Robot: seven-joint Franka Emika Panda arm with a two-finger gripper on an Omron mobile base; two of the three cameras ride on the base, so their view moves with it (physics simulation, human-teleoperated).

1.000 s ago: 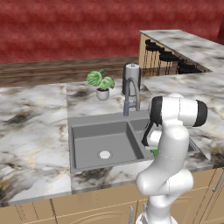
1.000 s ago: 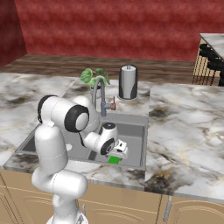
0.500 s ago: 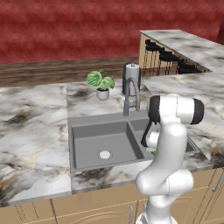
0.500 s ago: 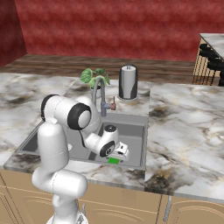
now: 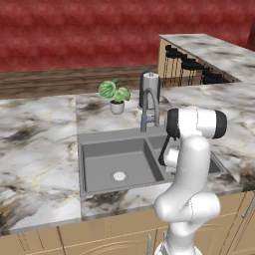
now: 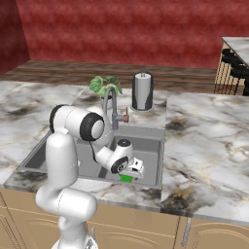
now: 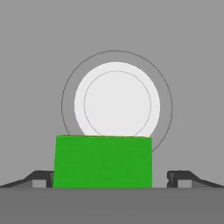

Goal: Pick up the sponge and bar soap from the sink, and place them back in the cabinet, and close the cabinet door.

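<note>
Gripper (image 7: 113, 178) is low in the right basin of the dark grey rectangular double-basin sink (image 6: 151, 146), jaws spread wide. Left fingertip (image 7: 40, 178) touches the small bright green block sponge (image 7: 103, 162); the right one stands apart, so nothing is gripped. Sponge sits between the tips, partly over the white round drain disc (image 7: 117, 100), judged lined up for closing.

Small potted plant (image 5: 115, 94) with round green leaves on marbled countertop (image 5: 35, 144), just beside a steel cylindrical canister (image 5: 149, 88). Row of dark bar stools (image 5: 191, 67) under a raised marble bar counter (image 5: 209, 49) at far right. Red wall (image 6: 121, 29) behind, tan drawer fronts (image 6: 146, 232) below.
</note>
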